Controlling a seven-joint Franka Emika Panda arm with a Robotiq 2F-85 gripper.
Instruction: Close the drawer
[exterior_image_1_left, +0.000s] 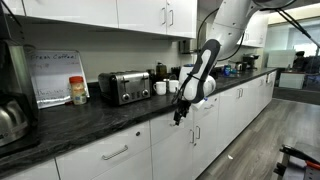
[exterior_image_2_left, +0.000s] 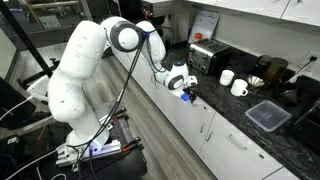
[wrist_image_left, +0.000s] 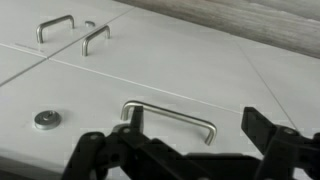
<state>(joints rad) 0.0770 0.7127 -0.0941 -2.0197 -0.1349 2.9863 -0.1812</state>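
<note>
The drawer (wrist_image_left: 200, 85) has a glossy white flat front and a horizontal silver bar handle (wrist_image_left: 170, 117), and it fills the wrist view. No wooden interior shows, and the front looks level with the neighbouring panels. My gripper (wrist_image_left: 195, 140) is open and empty. Its black fingers sit on either side of the handle, close in front of it. In both exterior views the gripper (exterior_image_1_left: 180, 113) (exterior_image_2_left: 187, 93) hangs just below the edge of the dark countertop, against the white fronts (exterior_image_1_left: 172, 135) (exterior_image_2_left: 200, 110).
Two cabinet doors with silver handles (wrist_image_left: 56, 26) (wrist_image_left: 95, 38) and a round lock (wrist_image_left: 45, 120) lie beside the drawer. The dark counter (exterior_image_1_left: 110, 112) holds a toaster (exterior_image_1_left: 125, 87), mugs (exterior_image_2_left: 233, 82) and a grey tray (exterior_image_2_left: 268, 115). Wood floor runs along the cabinets (exterior_image_2_left: 140, 110).
</note>
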